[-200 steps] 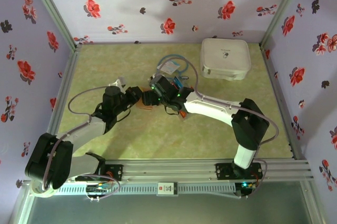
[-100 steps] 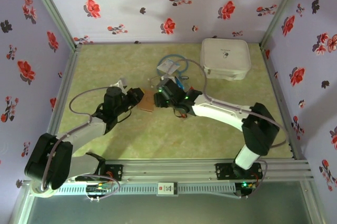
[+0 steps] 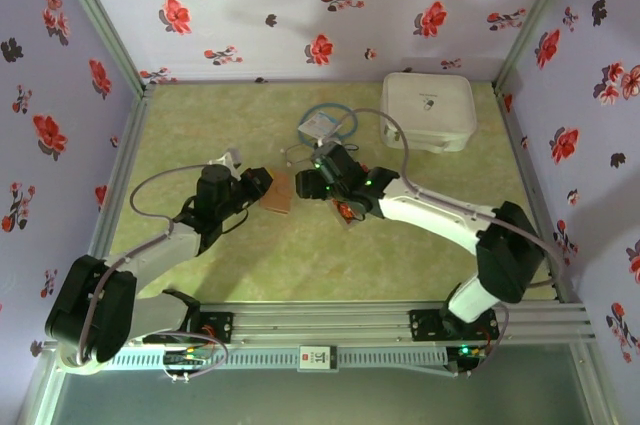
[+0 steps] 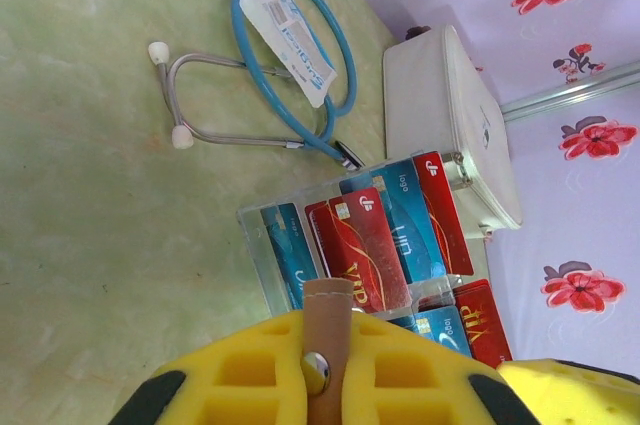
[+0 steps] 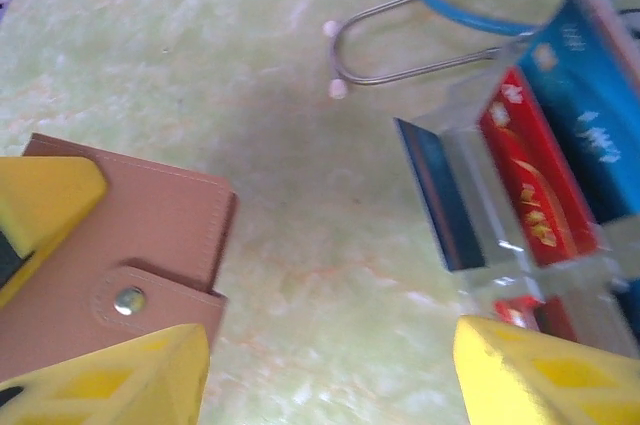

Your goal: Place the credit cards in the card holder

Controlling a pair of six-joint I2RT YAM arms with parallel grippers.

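Near the credit cards (image 4: pixel 372 237), left tool (image 4: pixel 330 337) tight on card holder (image 5: pixel 150 235), right tool (image 5: pixel 330 337) wide, empty.

Six credit cards (image 4: pixel 357 250) show, perhaps more lie hidden; one card holder (image 5: pixel 130 245), one stethoscope (image 4: pixel 240 139), one white case (image 3: pixel 428 110), one white packet (image 4: pixel 290 30), one clear tray (image 4: pixel 252 237).

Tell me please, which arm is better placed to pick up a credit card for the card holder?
The right arm. The right gripper is open and empty, close to the credit cards in the clear tray. The left gripper is shut on the card holder, so it is occupied.
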